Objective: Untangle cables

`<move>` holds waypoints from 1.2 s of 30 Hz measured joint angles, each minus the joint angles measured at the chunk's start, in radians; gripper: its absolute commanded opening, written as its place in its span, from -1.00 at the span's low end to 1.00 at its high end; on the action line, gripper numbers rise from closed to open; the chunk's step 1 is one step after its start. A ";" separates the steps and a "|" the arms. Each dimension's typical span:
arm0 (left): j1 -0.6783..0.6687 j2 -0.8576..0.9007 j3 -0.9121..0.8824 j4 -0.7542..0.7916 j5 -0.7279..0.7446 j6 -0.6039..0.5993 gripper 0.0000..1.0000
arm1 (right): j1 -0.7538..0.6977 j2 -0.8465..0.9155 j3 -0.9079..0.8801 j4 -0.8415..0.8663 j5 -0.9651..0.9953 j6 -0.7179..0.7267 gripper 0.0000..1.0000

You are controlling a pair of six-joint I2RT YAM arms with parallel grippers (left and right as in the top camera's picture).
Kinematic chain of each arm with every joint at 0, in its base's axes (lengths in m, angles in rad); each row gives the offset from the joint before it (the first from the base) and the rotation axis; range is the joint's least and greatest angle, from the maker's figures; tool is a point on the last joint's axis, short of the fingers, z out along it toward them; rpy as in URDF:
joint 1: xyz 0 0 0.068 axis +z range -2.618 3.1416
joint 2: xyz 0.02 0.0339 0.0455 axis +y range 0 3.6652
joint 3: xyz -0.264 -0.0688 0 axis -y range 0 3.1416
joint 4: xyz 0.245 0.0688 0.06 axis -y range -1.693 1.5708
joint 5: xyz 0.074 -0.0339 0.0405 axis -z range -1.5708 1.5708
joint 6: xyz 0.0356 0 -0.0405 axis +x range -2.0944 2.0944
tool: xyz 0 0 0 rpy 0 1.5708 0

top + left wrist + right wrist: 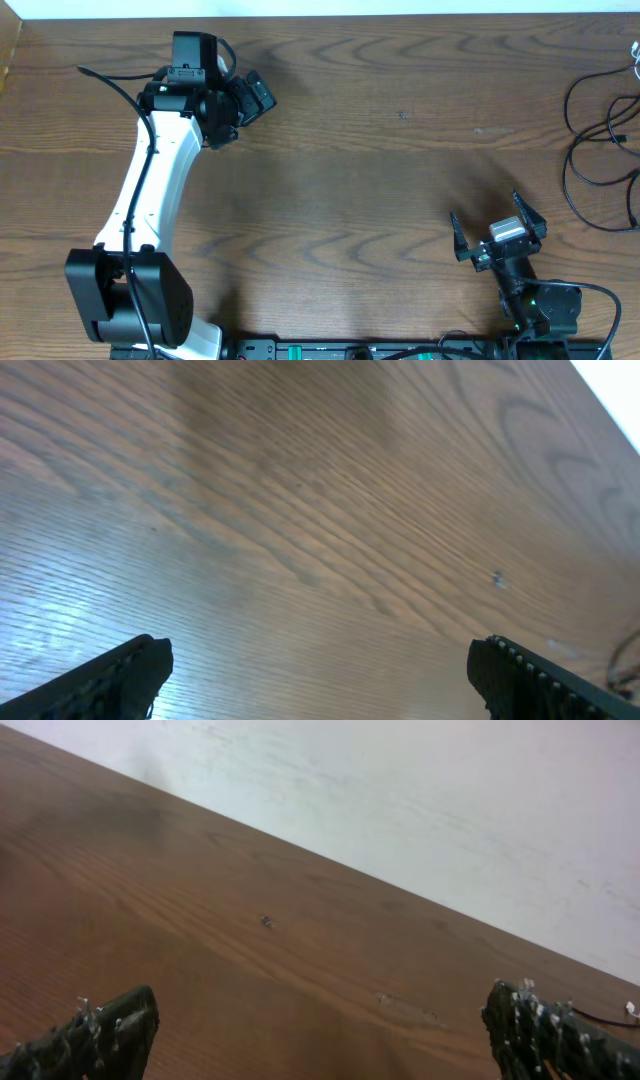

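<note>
The cables (600, 150) are thin black cords lying in loops at the far right edge of the wooden table, with a small whitish piece (636, 57) at the top right. A short bit of cord with a pale plug end (628, 1011) shows at the right edge of the right wrist view. My right gripper (492, 222) is open and empty, well above the table to the left of the cables. My left gripper (258, 100) is open and empty at the far left back, far from the cables. It sees only bare wood between its fingers (320, 675).
The wooden table (380, 170) spans the view, with a white wall behind its back edge (420, 800). The arm bases and a black rail (350, 350) sit along the front edge. A small dark speck (403, 115) marks the wood.
</note>
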 measured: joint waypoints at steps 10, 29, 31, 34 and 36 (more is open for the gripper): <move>0.000 -0.010 -0.014 0.047 -0.036 0.326 0.99 | 0.000 0.000 0.000 0.000 0.000 0.000 0.98; 0.001 -0.795 -0.780 0.618 0.024 0.774 0.99 | 0.000 -0.002 0.000 0.000 0.000 0.000 0.99; 0.021 -0.941 -0.908 0.669 0.024 0.795 0.99 | 0.000 -0.002 0.000 0.000 0.000 0.000 0.99; 0.065 -1.112 -1.041 0.684 0.024 0.805 0.99 | 0.000 -0.002 0.000 0.000 0.000 0.000 0.99; 0.094 -1.217 -1.112 0.681 0.023 0.807 0.99 | 0.000 -0.003 0.000 0.000 0.000 0.000 0.98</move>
